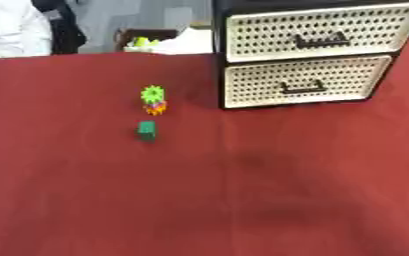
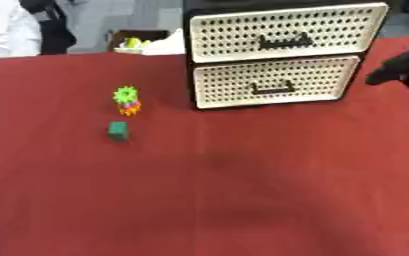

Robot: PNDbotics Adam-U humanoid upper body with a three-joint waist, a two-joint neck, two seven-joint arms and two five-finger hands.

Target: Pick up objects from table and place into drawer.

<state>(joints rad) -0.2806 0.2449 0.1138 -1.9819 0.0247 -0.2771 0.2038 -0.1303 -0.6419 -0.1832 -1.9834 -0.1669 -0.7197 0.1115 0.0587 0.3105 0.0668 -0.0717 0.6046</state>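
A black drawer unit [image 1: 308, 52] with two cream perforated fronts stands at the back right of the red table [image 1: 199, 200]; both drawers are closed. A lime green gear-shaped toy [image 1: 153, 93] sits on top of a small orange piece [image 1: 156, 108] left of the unit. Just in front of them lies a small dark green block [image 1: 146, 129]. My right hand [image 2: 402, 67] shows blurred at the right edge, level with the lower drawer [image 2: 276, 82] and to its right, touching nothing. My left hand is out of sight.
Beyond the table's far edge are a person in white [image 1: 13, 27] and a box holding something yellow-green [image 1: 146, 41]. Bare red cloth stretches across the whole near half of the table.
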